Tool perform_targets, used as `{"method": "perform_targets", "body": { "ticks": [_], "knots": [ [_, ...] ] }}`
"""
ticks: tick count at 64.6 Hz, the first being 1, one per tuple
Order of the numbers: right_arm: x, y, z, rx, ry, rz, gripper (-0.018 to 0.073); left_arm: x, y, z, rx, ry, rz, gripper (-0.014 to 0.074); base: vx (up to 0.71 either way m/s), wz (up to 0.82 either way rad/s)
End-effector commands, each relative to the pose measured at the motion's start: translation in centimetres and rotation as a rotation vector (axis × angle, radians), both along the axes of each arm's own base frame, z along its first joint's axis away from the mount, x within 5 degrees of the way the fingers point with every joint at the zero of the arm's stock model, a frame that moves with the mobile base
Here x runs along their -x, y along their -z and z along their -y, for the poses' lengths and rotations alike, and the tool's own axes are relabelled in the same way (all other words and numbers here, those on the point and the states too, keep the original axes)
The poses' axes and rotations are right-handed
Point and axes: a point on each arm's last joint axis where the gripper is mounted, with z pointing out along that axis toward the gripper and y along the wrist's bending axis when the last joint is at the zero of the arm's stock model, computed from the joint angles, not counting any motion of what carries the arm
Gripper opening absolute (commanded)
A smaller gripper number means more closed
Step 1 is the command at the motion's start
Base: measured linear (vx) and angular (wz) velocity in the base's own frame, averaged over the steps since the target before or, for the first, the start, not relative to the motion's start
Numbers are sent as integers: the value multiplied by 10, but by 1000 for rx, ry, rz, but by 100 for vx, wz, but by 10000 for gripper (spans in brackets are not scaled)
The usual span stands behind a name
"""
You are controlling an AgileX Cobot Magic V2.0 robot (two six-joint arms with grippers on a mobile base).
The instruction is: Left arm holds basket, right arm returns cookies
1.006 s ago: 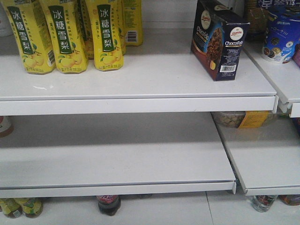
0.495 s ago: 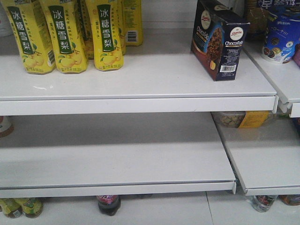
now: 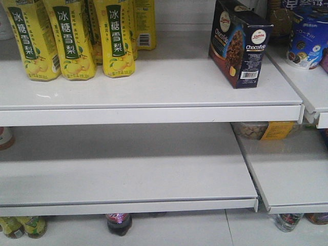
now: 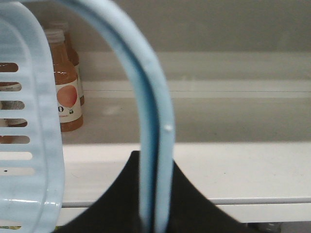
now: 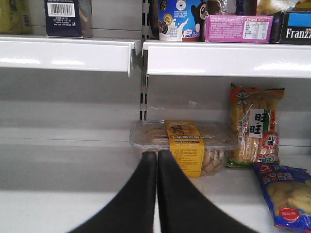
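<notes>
Front-facing view: cookies carton stands upright on the upper shelf, turned at an angle, near the shelf's right end; yellow drink bottles well left of the carton, blue-and-white tub just right of it on the next shelf. No arm visible here. Left wrist view: left end effector clamped on the basket hoop handle, which runs up between its fingers; basket wall at left. Right wrist view: right end effector fingers pressed together, holding nothing, low, pointing at a clear snack tub; carton's barcode side sits on the shelf above, left.
</notes>
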Motion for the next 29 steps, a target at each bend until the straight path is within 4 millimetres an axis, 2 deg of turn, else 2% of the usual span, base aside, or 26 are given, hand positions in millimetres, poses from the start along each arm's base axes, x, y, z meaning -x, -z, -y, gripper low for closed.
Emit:
{"method": "perform_targets", "body": {
  "ticks": [1,29],
  "knots": [
    [1,-7,0,6,-2,85,-8,1,-18,0,-29,-1,138,-6,0,0],
    [1,-7,0,6,-2,85,-8,1,-18,0,-29,-1,138,-6,0,0]
  ]
}}
